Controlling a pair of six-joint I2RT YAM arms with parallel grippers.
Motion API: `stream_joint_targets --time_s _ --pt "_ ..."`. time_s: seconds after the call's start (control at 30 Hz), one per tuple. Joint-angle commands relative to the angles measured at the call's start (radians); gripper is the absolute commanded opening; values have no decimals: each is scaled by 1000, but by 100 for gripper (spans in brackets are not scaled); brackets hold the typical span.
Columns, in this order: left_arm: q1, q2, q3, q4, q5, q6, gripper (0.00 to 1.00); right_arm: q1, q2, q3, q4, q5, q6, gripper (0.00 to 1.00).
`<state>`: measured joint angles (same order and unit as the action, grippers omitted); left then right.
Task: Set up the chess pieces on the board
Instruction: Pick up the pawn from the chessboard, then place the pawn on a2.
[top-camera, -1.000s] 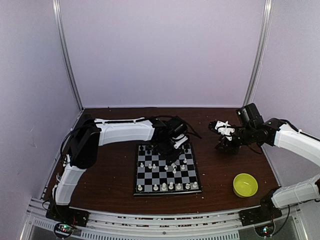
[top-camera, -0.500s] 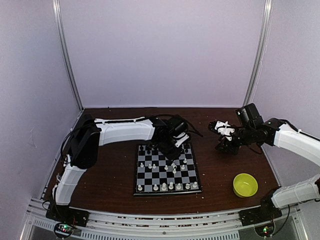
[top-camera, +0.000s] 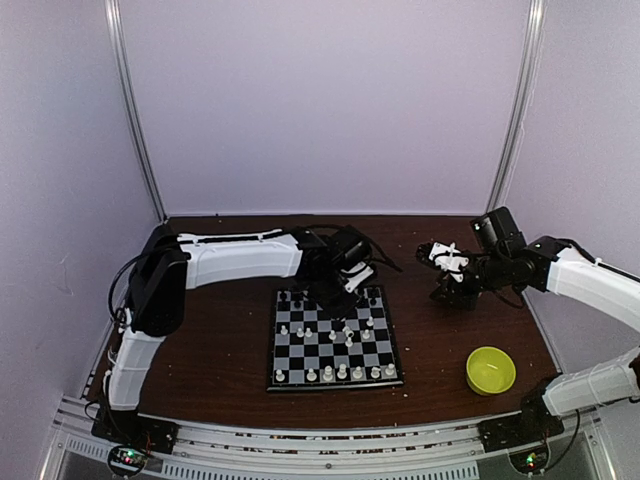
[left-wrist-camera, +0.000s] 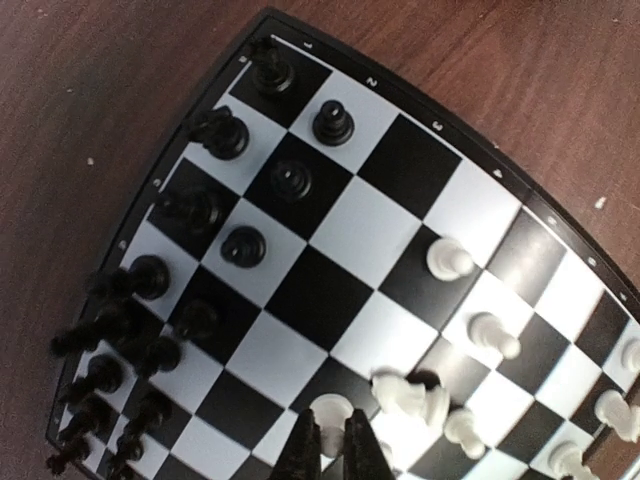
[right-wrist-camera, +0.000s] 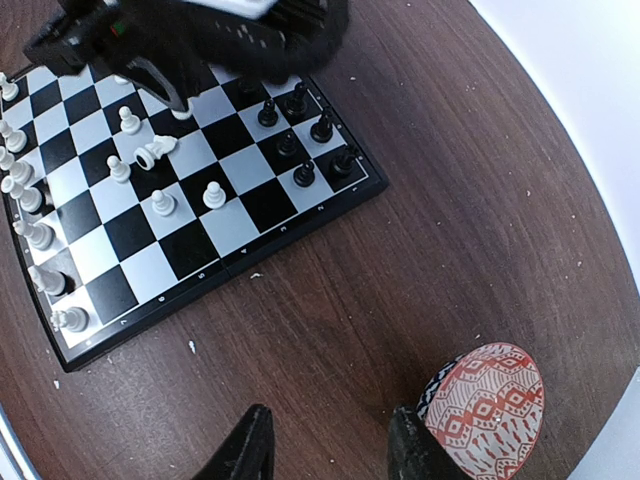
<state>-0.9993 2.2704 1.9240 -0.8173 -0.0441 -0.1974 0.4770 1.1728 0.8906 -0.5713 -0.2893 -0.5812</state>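
I'm placing white pawns: my left hand (left-wrist-camera: 331, 447) is clenched at a white pawn (left-wrist-camera: 331, 407) in the middle of the chessboard (left-wrist-camera: 410, 165), though I cannot tell whether it truly grips it. Next, I'd lift gently, avoiding the toppled white piece (left-wrist-camera: 405, 398) beside it.

The table (top-camera: 225, 350) is dark brown wood, its grain showing plainly in the close views, and it sits boxed in by pale walls on three sides. A small chequered board (top-camera: 336, 386) with a black rim lies flat near the middle of it. To the right of the board, towards the front edge and well apart from it, stands a yellow-green bowl (top-camera: 490, 372). Farther back on that same side there is a red-patterned bowl (right-wrist-camera: 485, 405), clear of the board's corner. A few pale crumbs (right-wrist-camera: 192, 347) lie scattered on the bare wood around the board's edges.
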Motion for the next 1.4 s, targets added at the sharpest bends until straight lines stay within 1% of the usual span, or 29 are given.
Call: stream_joint_targets --time_s 0.0,0.17,0.27,0.43,0.57,0.8,1.1,1.37 --pt "2 -213 -69 3 16 38 4 -1 8 3 -4 15 -12 38" --pt "-15 -381 -252 12 82 67 4 -1 6 2 -4 15 -12 38" --pt "-22 -461 -386 18 88 103 4 -1 8 2 -3 16 -12 38" --pt "-22 -554 -587 19 88 140 4 -2 17 3 -6 11 -14 38" --pt "-22 -592 -688 29 108 127 4 0 25 5 -6 8 -14 38" --pt "-22 -580 -738 61 100 113 4 2 41 7 -9 9 -14 38" --pt "-22 -519 -725 105 103 120 5 2 47 7 -7 20 -14 38" --pt "-22 -485 -722 108 101 121 5 3 51 6 -6 20 -16 38"
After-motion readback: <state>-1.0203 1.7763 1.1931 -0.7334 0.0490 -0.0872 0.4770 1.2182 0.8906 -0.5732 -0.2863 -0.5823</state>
